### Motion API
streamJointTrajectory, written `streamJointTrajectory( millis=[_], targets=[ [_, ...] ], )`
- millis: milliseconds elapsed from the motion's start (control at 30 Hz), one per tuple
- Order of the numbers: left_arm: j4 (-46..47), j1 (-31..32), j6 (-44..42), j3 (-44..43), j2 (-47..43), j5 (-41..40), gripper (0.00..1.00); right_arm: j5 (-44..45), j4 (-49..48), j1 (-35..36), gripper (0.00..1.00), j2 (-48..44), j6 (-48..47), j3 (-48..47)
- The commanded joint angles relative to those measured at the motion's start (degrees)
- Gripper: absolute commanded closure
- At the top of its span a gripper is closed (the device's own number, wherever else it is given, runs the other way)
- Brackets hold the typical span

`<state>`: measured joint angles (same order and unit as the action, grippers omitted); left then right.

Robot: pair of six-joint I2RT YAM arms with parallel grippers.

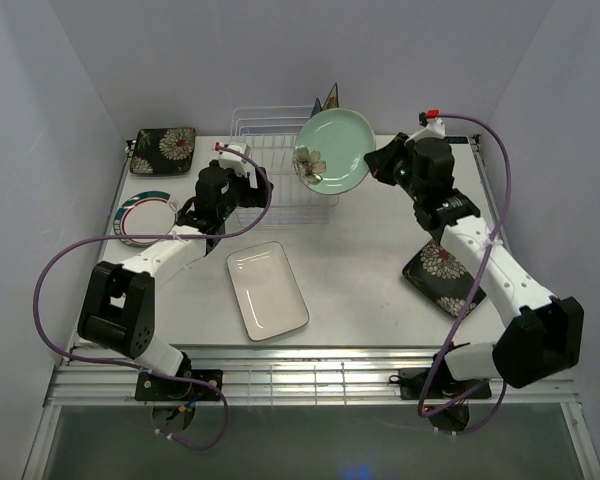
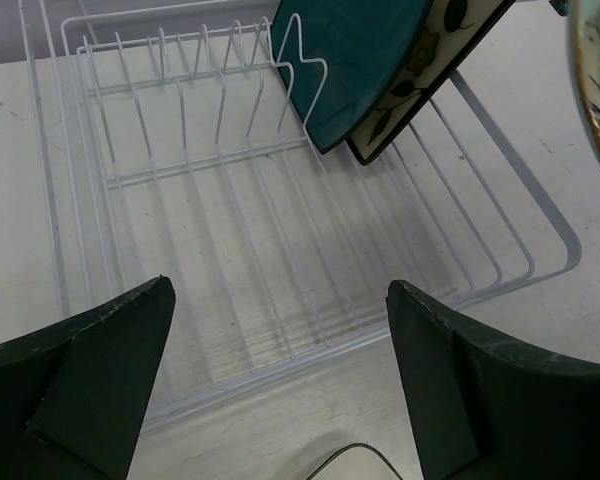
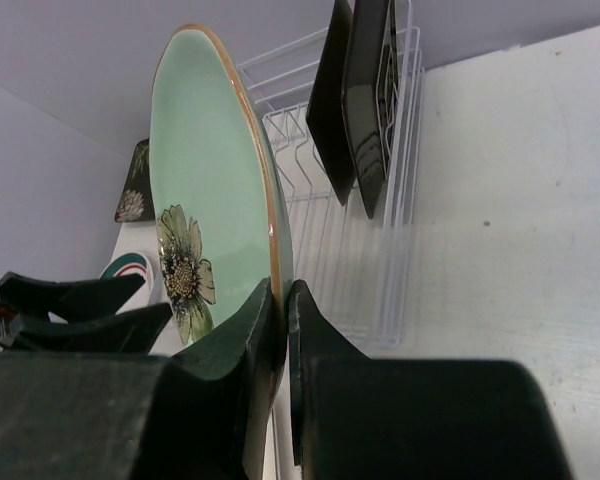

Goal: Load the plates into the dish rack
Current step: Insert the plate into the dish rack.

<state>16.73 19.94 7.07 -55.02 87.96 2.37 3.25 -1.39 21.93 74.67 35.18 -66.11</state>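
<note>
My right gripper [image 1: 377, 163] is shut on the rim of the round mint-green plate [image 1: 334, 150] and holds it on edge above the right part of the white wire dish rack [image 1: 263, 150]. In the right wrist view the fingers [image 3: 250, 330] pinch the plate's [image 3: 205, 170] lower rim. A teal square plate [image 2: 345, 60] and a cream floral plate [image 2: 435, 50] stand in the rack's [image 2: 280, 250] far right slots. My left gripper [image 2: 280, 300] is open and empty above the left part of the rack.
A white rectangular plate [image 1: 268, 291] lies at the table's middle front. A round green-rimmed plate [image 1: 143, 218] and a dark floral plate [image 1: 163, 150] lie at the left. Another dark floral plate [image 1: 442, 276] lies under the right arm.
</note>
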Motion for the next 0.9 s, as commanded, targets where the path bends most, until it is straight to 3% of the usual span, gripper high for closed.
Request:
streamJointTrajectory(
  millis=[0, 233, 867],
  targets=[
    [0.7, -0.2, 0.2, -1.9, -0.2, 1.1, 0.03, 1.6, -8.8, 1.1, 0.92, 3.6, -0.6, -9.6],
    [0.7, -0.2, 0.0, -2.2, 0.5, 1.1, 0.03, 6.6, -7.6, 3.0, 0.92, 13.5, -3.4, -20.5],
    [0.6, -0.3, 0.4, -2.3, 1.0, -0.3, 0.03, 41.9, -8.7, 17.1, 0.92, 41.0, -28.3, -51.0]
  ],
)
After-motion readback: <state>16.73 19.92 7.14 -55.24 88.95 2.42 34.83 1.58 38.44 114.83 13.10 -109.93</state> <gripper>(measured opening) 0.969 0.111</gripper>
